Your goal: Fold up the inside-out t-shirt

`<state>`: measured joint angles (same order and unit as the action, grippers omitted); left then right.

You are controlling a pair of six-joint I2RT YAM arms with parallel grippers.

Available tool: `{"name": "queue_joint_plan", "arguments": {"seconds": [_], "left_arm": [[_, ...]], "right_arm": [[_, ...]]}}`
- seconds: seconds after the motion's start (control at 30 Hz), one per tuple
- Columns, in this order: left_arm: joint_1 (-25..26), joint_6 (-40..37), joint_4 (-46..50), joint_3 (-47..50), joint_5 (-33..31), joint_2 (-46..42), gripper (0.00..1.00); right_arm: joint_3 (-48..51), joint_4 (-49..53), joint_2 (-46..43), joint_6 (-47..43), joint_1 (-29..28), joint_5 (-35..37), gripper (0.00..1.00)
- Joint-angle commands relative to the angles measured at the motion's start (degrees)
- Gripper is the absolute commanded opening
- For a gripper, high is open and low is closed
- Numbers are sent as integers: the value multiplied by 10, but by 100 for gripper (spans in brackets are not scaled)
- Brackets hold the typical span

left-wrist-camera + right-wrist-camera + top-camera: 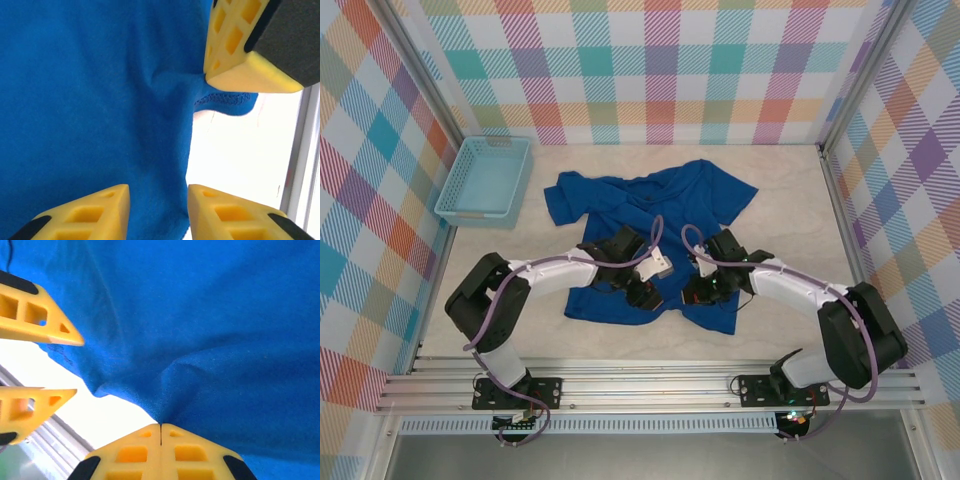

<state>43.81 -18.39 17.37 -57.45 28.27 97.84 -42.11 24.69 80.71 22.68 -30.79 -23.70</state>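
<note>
Pinching the near hem of the inside-out t-shirt [650, 210], your right gripper [160, 427] was clamped on the cloth. Your left gripper [158, 191] sat just beside it, jaws narrowly parted. The shirt lay spread out mid-desk [790, 230].

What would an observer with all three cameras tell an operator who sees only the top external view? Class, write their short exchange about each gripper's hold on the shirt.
Operator: Is anything pinched on the right?
Observer: Yes. The right wrist camera shows the right gripper shut, the t-shirt puckering into its tips.
Operator: And on the left?
Observer: The left wrist camera shows the left gripper open, blue cloth showing through the gap.
</note>
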Motion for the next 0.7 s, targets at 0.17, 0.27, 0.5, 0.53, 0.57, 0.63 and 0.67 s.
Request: {"name": "queue_joint_plan", "arguments": {"seconds": [0.17, 0.27, 0.5, 0.53, 0.57, 0.63, 0.67], "left_arm": [[44, -47, -10, 15, -89, -4, 43], [48, -43, -34, 15, -64, 6, 40], [47, -8, -57, -6, -42, 46, 14], [45, 2, -61, -9, -44, 48, 12], [40, 16, -68, -12, -43, 49, 10], [22, 56, -87, -12, -12, 50, 7], [9, 83, -98, -12, 12, 51, 6]], "right_arm": [[-28, 33, 32, 2, 44, -86, 3], [-26, 32, 38, 3, 56, -91, 3], [-31, 45, 44, -3, 69, -54, 3], [-38, 59, 43, -8, 72, -25, 3], [-46, 75, 41, -11, 72, 3, 5], [-57, 103, 30, -18, 72, 62, 9], [-58, 112, 20, -22, 71, 80, 12]]}}
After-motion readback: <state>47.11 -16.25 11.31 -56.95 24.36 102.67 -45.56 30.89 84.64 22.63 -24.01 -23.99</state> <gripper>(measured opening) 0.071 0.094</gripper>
